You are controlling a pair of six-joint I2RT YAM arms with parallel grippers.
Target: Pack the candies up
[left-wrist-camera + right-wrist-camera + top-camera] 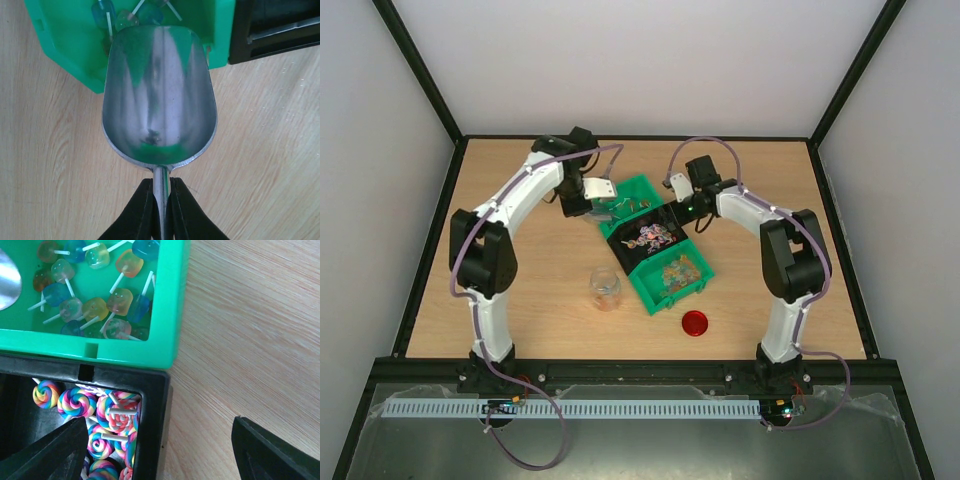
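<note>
Since the candies (95, 305) lie in the green tray (172, 300), the left gripper (161, 202) clamps the empty scoop (159, 95) by its handle over that tray's edge, while the right gripper (160, 447) gapes astride the wall of the black tray (120, 377), seemingly to steady it.

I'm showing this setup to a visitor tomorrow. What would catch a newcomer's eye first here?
Probably the shiny metal scoop, clamped by its handle in the left gripper and reaching into the far green bin. Next, the rainbow swirl lollipops heaped in the black bin mid-table, whose wall the open right gripper straddles. Nearer the arms stand a clear jar and a red lid.
</note>
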